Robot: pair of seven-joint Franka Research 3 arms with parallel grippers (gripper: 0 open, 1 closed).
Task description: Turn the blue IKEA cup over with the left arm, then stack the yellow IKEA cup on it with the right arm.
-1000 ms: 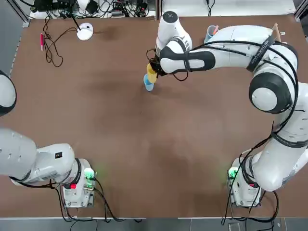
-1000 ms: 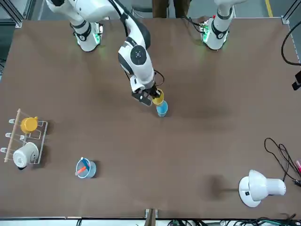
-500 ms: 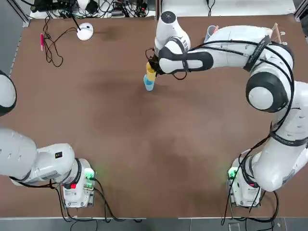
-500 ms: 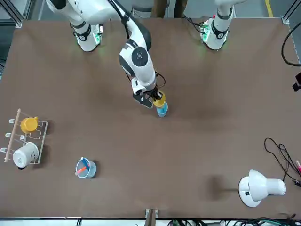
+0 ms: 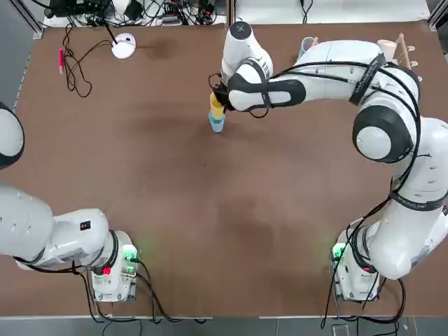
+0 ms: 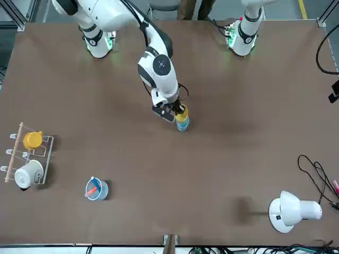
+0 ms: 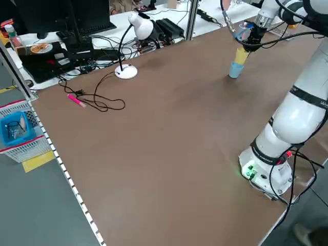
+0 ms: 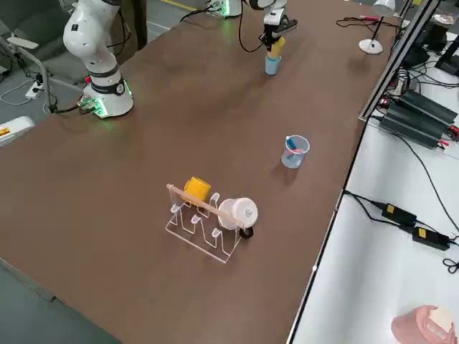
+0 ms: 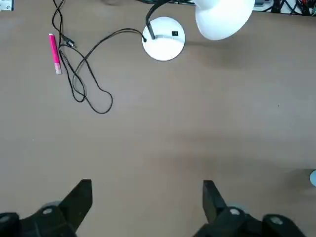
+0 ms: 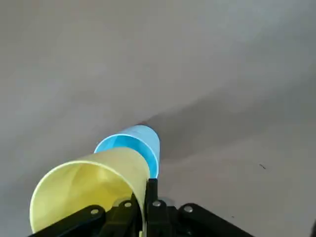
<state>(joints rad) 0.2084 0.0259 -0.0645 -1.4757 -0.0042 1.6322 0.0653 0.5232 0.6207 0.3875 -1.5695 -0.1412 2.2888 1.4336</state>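
Note:
The blue IKEA cup [image 5: 216, 124] stands on the brown table a little behind its middle, also seen in the front view [image 6: 182, 125]. Directly above it, tilted, is the yellow IKEA cup [image 5: 217, 108] [image 6: 181, 112], held at its rim. My right gripper [image 10: 147, 198] is shut on that rim, and the wrist view shows the yellow cup [image 10: 91, 185] overlapping the blue cup [image 10: 134, 142]. Whether the two cups touch I cannot tell. The left arm [image 5: 49, 234] is parked at the near left, its gripper [image 9: 145, 197] open over bare table.
A white desk lamp [image 5: 123, 45], a looped black cable and a pink pen [image 5: 61, 59] lie at the far left. A clear blue cup with a blue and a pink-orange stick [image 6: 96, 189] and a rack with two mugs [image 6: 27, 156] stand on the right arm's side.
My right gripper has shifted the yellow cup slightly, bringing it more squarely over the blue cup. The left arm has not moved.

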